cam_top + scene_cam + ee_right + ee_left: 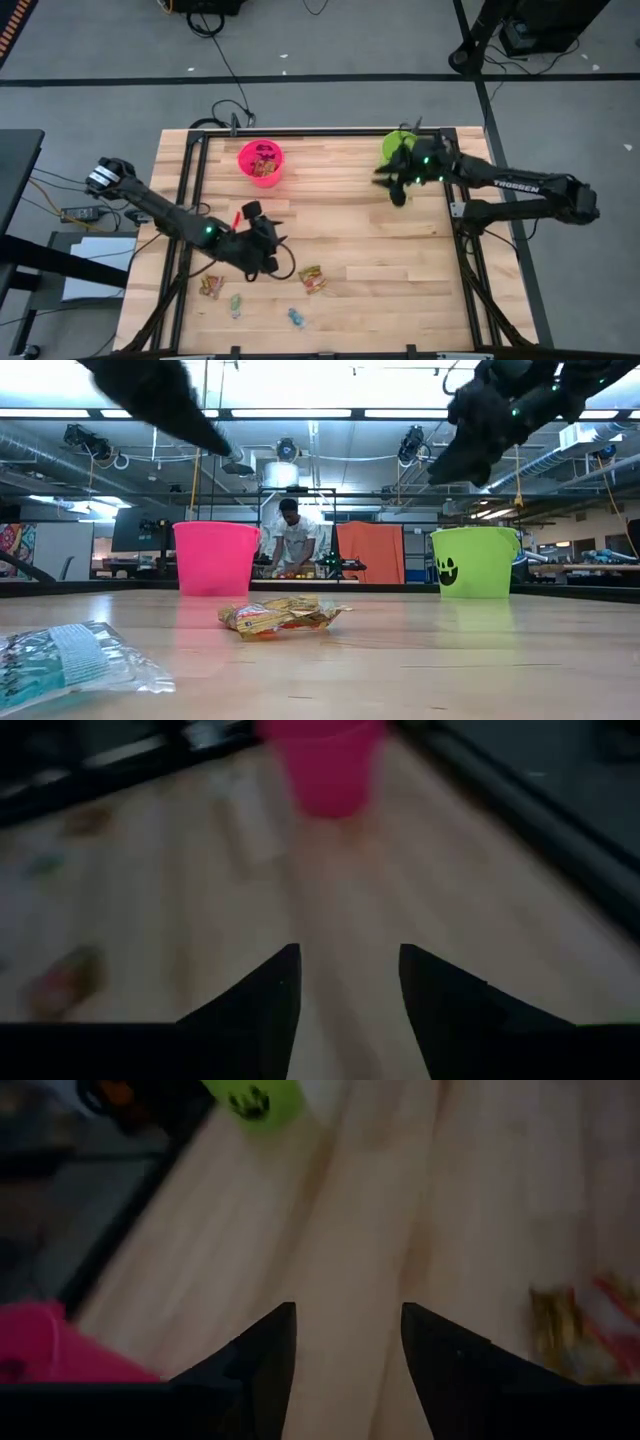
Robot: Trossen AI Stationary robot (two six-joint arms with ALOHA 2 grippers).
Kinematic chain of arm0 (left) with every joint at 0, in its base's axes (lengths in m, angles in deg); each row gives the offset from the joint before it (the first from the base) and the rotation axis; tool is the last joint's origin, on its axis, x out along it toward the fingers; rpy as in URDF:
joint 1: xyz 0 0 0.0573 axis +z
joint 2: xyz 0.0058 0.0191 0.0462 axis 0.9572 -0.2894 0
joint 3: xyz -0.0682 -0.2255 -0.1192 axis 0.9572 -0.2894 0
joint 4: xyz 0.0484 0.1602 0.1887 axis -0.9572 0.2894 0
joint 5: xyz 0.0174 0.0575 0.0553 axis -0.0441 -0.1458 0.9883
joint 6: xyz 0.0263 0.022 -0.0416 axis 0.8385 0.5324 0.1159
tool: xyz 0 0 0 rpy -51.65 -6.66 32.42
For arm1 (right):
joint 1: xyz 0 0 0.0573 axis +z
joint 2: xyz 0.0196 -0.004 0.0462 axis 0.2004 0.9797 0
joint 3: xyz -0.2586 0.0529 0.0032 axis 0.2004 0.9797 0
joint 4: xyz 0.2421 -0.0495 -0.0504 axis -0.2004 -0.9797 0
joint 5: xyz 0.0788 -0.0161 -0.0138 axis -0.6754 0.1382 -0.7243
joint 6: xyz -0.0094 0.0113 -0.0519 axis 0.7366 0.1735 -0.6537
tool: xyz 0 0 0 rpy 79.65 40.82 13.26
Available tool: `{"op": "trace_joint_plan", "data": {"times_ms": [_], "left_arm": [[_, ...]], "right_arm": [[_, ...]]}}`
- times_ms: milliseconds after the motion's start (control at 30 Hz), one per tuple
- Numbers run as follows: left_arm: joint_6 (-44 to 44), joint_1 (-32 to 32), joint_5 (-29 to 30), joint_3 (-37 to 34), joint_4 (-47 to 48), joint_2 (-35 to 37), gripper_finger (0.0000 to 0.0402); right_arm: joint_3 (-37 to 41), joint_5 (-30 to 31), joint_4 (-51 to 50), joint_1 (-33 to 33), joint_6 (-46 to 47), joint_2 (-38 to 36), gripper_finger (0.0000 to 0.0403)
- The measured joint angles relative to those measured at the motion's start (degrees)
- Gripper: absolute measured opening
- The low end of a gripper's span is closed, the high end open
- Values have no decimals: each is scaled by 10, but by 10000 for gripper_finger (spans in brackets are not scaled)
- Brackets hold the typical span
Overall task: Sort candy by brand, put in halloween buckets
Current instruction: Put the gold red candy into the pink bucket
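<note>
The pink bucket (261, 163) stands at the table's far left with orange packets inside; the lime green bucket (397, 146) stands far right, partly under my right arm. An orange-red-yellow packet (312, 280) lies near the front, another (211, 286) at front left. Teal pieces lie at the front left (236, 304) and front middle (295, 318). My left gripper (270, 240) is open and empty above the table, left of the middle packet. My right gripper (388, 185) is open and empty, just near of the green bucket. Both wrist views show open, empty fingers (345, 1330) (340, 970).
A black metal frame (190, 200) runs along the table's left, far and right sides. A small red object (236, 215) is attached to my left gripper. The table's middle and right front are bare wood. A person stands in the room beyond the far edge (293, 535).
</note>
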Motion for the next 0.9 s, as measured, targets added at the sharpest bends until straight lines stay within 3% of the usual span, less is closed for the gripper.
{"op": "trace_joint_plan", "data": {"times_ms": [167,367,467,667,900], "left_arm": [[-77,-39,-2,0,62,1,188],[-103,-60,-1,-1,70,-1,188],[-105,-61,-22,-1,65,-1,188],[-106,-67,-35,-1,65,-1,188],[-105,-68,-33,-1,63,-1,188]], "right_arm": [[0,10,54,134,47,47,179],[0,103,143,255,75,145,179],[0,133,176,286,91,202,179],[0,135,279,318,138,326,179],[-1,83,476,343,182,452,179]]}}
